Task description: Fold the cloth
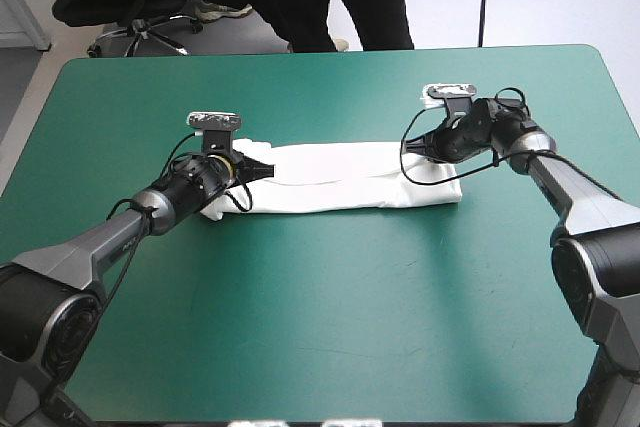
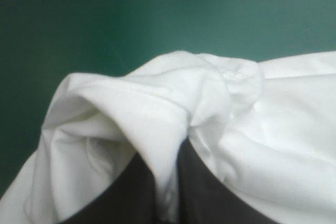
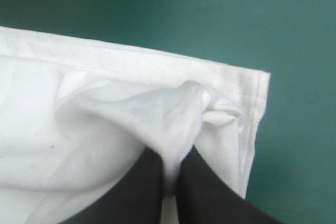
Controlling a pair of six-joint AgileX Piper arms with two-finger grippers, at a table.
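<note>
T-shirt (image 1: 340, 179) is lying as a long narrow white band across the middle of the teal-green cover (image 1: 320, 337), already folded lengthwise into layers, so the first folds are looking done. Left gripper (image 1: 260, 169) is pinching the band's left end, fingers all but closed with a ridge of cloth bunching up between them. Right gripper (image 1: 413, 152) is clamping the right end the same way, just inside the hemmed corner. Both ends are resting low, at or barely off the table.

Left to do, by my read: at least 1 more fold, bringing 1 end over toward the other to make a compact bundle. The left end is looking rumpled, not flat.

Nothing else is showing on the cover around the band, so nothing is blocking either arm.
</note>
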